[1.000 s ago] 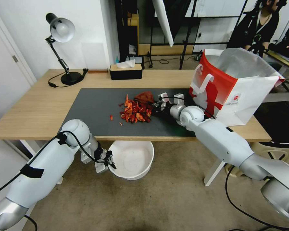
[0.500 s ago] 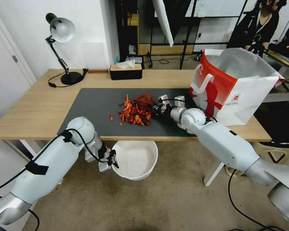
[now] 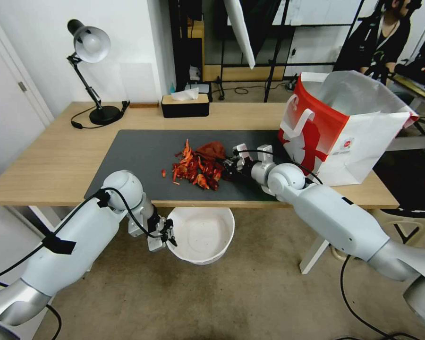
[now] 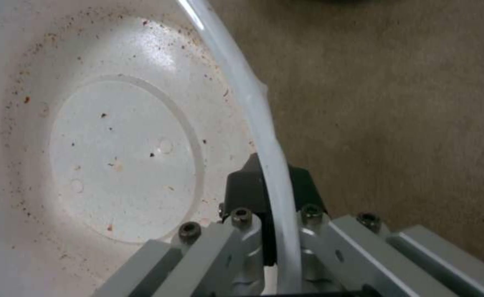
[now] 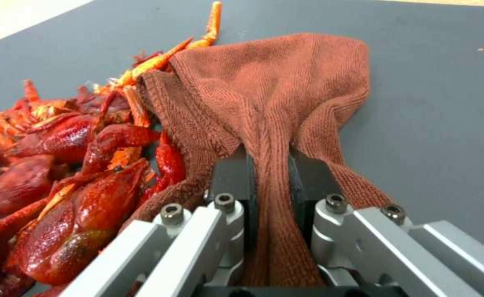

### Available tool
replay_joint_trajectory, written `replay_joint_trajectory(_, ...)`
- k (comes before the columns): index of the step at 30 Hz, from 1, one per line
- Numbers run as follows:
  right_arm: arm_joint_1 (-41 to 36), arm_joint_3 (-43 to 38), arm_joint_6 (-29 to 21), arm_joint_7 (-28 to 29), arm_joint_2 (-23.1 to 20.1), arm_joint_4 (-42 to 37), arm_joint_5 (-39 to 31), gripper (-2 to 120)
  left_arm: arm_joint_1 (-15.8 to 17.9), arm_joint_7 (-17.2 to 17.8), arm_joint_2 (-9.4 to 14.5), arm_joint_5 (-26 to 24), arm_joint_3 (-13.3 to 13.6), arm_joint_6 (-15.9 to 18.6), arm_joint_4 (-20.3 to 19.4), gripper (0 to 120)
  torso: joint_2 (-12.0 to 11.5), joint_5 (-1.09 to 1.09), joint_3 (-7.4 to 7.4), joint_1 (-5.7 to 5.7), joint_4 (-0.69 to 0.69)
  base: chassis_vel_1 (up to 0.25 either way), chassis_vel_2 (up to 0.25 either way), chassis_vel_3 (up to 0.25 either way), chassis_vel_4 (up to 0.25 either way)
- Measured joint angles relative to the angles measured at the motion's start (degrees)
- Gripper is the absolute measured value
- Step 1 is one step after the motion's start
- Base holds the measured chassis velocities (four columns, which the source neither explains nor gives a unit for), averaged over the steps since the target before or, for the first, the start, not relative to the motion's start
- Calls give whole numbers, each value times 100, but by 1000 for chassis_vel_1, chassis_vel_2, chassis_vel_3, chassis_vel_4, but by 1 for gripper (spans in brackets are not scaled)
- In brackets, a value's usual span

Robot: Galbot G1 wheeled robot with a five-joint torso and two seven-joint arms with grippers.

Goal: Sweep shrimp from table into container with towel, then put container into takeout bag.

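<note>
Right gripper (image 3: 227, 166) is low on the table's (image 3: 56, 160) dark mat (image 3: 137, 156), fingers pinched on the towel (image 5: 264, 107), which is bunched against the shrimp (image 3: 196, 169) heap. Takeout bag (image 3: 337, 125) stands upright just beyond the mat's right end. Left gripper (image 3: 169, 236) is below the mat's front edge, clamped on the container (image 3: 200, 233) rim (image 4: 253, 111); bowl is held under the table edge, only crumbs inside.

red-orange shrimp (image 3: 196, 169), rust-brown towel (image 5: 275, 99), white container (image 3: 200, 233)
</note>
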State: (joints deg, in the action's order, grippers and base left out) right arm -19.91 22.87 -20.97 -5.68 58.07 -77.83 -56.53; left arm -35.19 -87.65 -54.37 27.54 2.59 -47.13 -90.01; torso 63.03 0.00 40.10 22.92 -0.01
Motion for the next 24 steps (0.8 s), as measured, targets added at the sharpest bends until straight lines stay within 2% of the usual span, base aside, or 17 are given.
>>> replay_joint_trajectory(11, -237, -24, -150, 130, -203, -546, -126, 10, 75, -1, -11, -18, 38, 0, 68, 0, 0, 1, 1, 0, 3, 0, 0, 0, 0)
replay_joint_trajectory(24, -446, -34, -237, 148, -434, -950, -141, 10, 78, -1, 13, -54, 9, 0, 78, 0, 0, -1, 0, 0, 0, 0, 0, 0, 0)
